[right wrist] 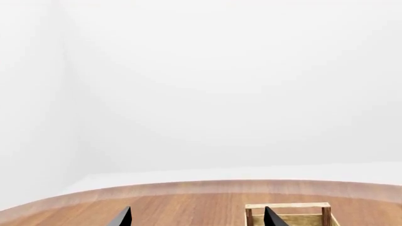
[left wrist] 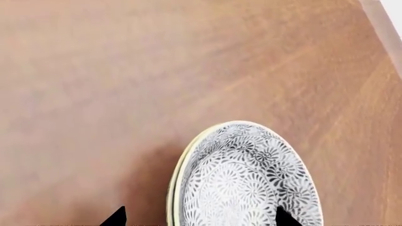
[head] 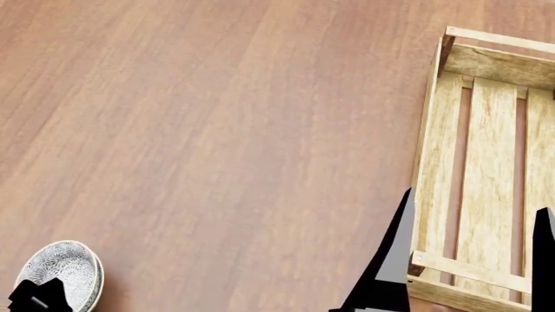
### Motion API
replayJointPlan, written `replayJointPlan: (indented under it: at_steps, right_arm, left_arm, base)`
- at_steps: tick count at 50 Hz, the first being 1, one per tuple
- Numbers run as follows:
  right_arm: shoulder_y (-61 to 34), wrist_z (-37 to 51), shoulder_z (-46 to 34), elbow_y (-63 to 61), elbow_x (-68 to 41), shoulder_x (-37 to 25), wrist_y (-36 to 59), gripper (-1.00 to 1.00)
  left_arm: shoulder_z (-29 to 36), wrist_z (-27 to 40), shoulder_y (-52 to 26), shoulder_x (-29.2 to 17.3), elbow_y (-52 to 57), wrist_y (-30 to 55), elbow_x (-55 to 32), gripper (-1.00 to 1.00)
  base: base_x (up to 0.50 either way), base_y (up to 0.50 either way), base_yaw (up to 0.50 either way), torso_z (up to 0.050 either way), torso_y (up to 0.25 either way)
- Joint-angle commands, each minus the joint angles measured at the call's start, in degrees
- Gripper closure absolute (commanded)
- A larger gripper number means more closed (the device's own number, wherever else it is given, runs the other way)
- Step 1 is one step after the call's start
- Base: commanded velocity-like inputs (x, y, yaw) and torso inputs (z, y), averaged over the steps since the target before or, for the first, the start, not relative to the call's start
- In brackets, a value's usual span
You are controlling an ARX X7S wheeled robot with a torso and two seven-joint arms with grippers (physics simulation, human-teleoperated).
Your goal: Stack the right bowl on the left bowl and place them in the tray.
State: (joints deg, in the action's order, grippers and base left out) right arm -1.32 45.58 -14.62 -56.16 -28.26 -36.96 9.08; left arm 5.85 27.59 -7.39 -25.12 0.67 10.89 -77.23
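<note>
Nearest your head camera, your right gripper (head: pixel 472 250) is showing as two dark, pointed fingers (head: pixel 394 260) spread wide apart and gripping nothing, hanging over the near left corner of the tray (head: pixel 431 169). The tray is sitting at the right of that view: a rectangular crate of pale, grainy wood with low plank walls and long floor slats, the brown surface (head: pixel 225 130) showing through the gaps between them.

At the lower left corner, your left gripper (left wrist: pixel 199 217) is sitting at the bowls (left wrist: pixel 248 179). They are looking like two nested round bowls, the inner face covered in a fine grey-and-white floral pattern, with a second cream rim just outside it. In the left wrist view your dark fingertips (left wrist: pixel 116 217) are standing apart, one beside the bowls and one over the patterned inside; whether they are pressing on the rim, you cannot tell.

The bowls are resting well apart from the tray, with a broad stretch of smooth, reddish-brown wood-grain surface lying between them. In the right wrist view the surface's far edge (right wrist: pixel 188 186) is curving round, and plain white walls (right wrist: pixel 220 84) are standing behind it.
</note>
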Motion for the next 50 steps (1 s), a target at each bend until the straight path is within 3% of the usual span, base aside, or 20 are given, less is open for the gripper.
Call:
replayJointPlan:
  at_steps: [1,35,36,50]
  right_arm:
    - [-0.1,0.3,-0.3,-0.1,0.1,-0.2,-0.1,-1.0]
    - [-0.1,0.9,-0.8,0.2,0.0,-0.9,-0.9,-1.0]
    - [-0.2,1.0,-0.8,0.1,0.0,-1.0,-0.7,-1.0]
    - [-0.4,1.3,-1.2,0.3,0.1,-1.1,-0.9,-1.0]
  left_arm:
    - [0.8,-1.2,-0.6,0.6,-2.8,0.1,0.3,-1.0]
    - [2.7,-2.6,-3.5,1.7,-7.0,0.7,1.3,-1.0]
    - [2.8,-2.5,-3.5,1.6,-6.9,0.7,1.4,1.0]
    - [2.6,-1.7,-2.9,1.1,-4.8,0.7,1.1,1.0]
  base:
    - [0.0,0.0,0.0,0.0,0.0]
    - [0.0,0.0,0.0,0.0,0.0]
    - [0.01,0.0,0.0,0.0,0.0]
    - [0.0,0.0,0.0,0.0,0.0]
